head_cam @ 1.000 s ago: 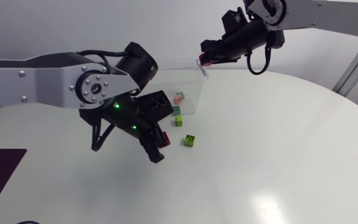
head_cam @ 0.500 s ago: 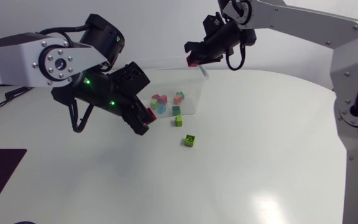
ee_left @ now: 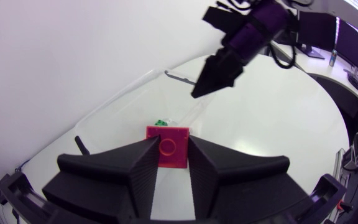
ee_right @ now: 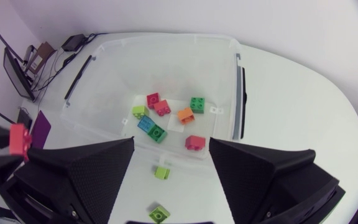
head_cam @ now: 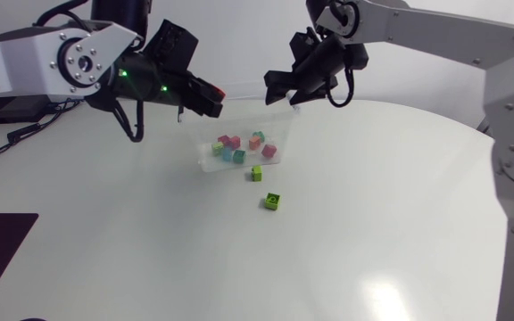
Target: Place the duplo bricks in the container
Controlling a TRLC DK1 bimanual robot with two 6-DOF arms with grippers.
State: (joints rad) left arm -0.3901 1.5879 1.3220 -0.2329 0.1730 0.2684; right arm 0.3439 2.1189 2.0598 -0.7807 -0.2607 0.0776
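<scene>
We've got the red brick (ee_left: 167, 146) clamped in our left gripper (ee_left: 172, 143), up by the container (ee_right: 166, 68) rim, so this looks like the drop-off step. Next: carry over container, release. Our right gripper (ee_right: 171, 142) is spread wide and empty above the container. Two green bricks (head_cam: 257, 173) (head_cam: 273, 201) lie just outside it.

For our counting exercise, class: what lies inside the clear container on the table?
Eight duplo bricks lie loose inside the clear container: red, pink, orange, blue, greens. Its see-through walls hide none; only its near corners are covered by the right gripper.
</scene>
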